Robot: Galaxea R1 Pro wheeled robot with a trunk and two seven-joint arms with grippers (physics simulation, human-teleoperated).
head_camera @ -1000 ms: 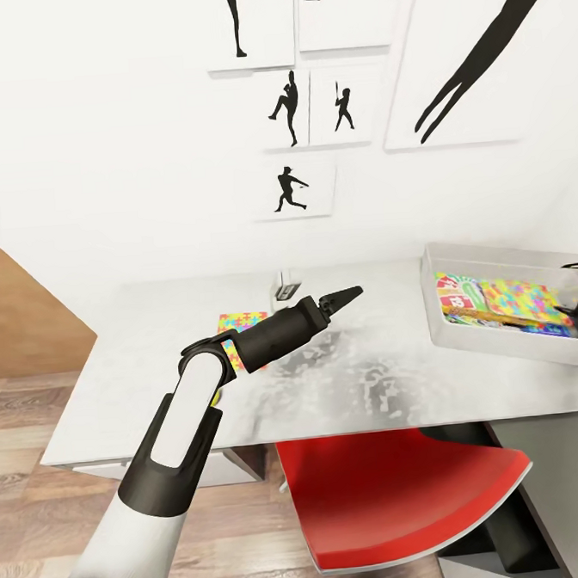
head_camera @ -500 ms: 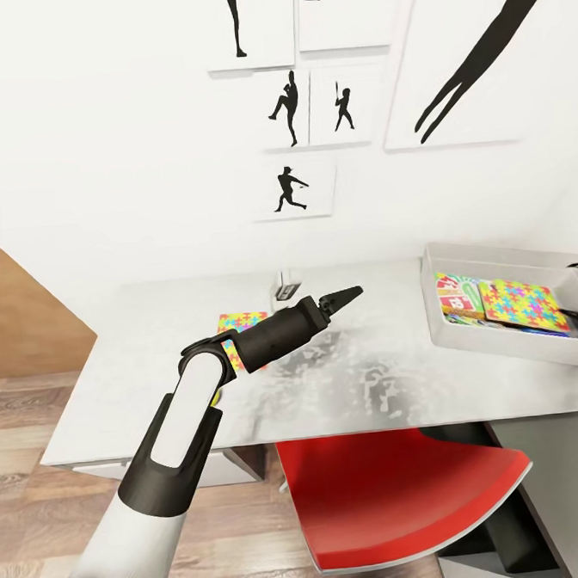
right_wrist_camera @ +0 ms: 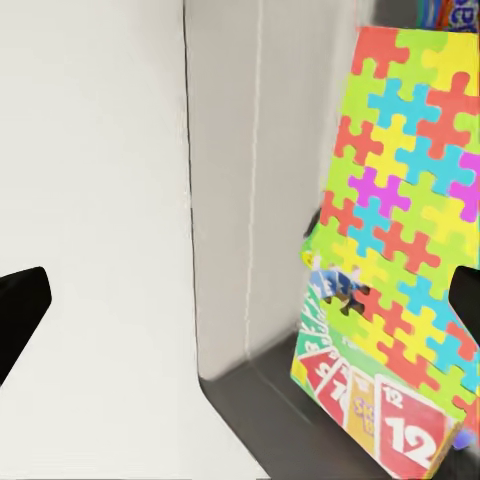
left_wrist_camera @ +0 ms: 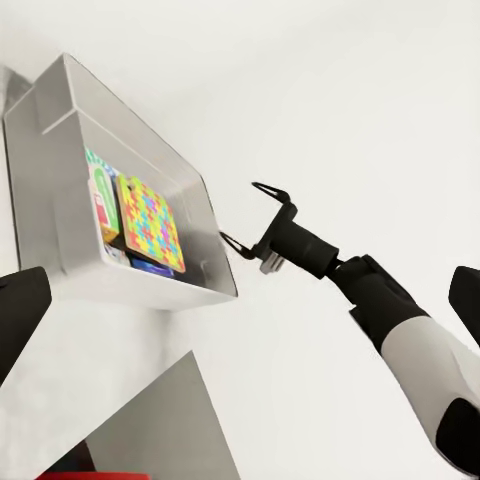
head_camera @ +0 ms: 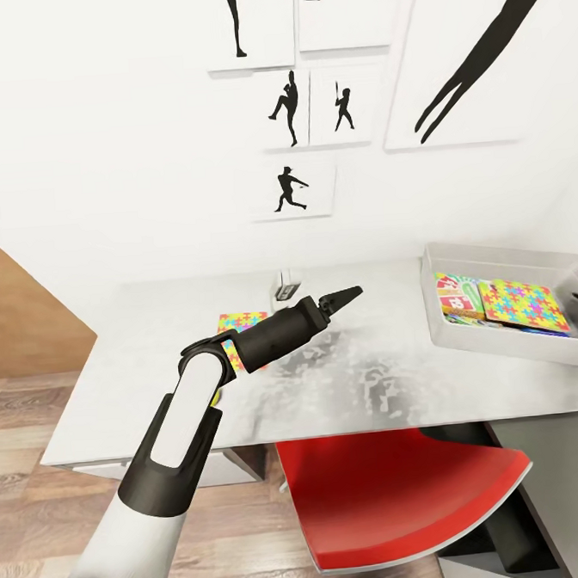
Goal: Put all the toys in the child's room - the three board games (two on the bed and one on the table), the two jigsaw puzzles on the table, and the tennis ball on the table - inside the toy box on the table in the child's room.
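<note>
Puzzle in the toy box [head_camera: 447, 330]; one more waits on the table [head_camera: 373, 386].
The right gripper [left_wrist_camera: 250, 215], spread and empty, hangs beside the box; the puzzle [head_camera: 525, 305] lies flat inside on the games. The left gripper [head_camera: 343, 298], already spread, should descend squarely onto the second puzzle [head_camera: 239, 321] beneath its forearm.

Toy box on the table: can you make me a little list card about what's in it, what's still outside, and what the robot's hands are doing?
toy box: grey tray on the table's right part
inside, on top: jigsaw puzzle box, lying flat
inside, underneath: game box with red cards and others, partly hidden
outside: second puzzle box on the table, behind the left arm
left gripper: above the table, holding nothing
right gripper: open, empty, near the toy box's rim
tennis ball: cannot tell
</note>
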